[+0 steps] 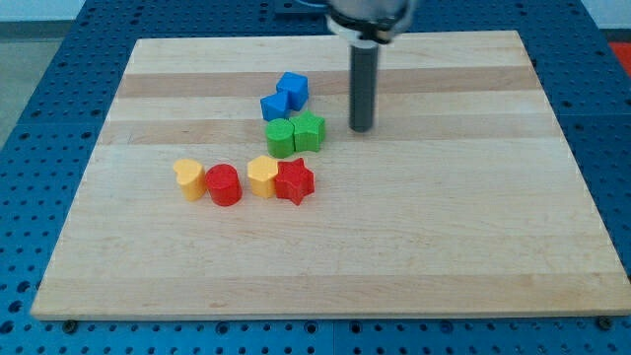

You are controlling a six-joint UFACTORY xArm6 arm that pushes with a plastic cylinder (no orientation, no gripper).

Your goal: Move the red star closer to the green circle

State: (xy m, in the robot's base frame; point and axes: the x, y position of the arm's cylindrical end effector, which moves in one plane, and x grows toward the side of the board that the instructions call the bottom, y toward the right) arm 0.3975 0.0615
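my tip (362, 128) is touching nothing, standing just right of green star (310, 130) | green circle (281, 138) is touching green star | red star (294, 181) is sitting below, apart

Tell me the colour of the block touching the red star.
Yellow: the yellow block sits against the red star on its left, seen in the camera view.

1. Only one camera view was given, so no part of the scene was shared between views.
2. It looked down at a slant from beyond the bench's (325, 266) edge at the view's bottom, facing toward the far edge at the view's top.
3. It stood far enough back to take in almost the whole wooden top, with blue perforated surface (39, 118) around it.
4. The arm entered from the view's top, cropped above the rod.
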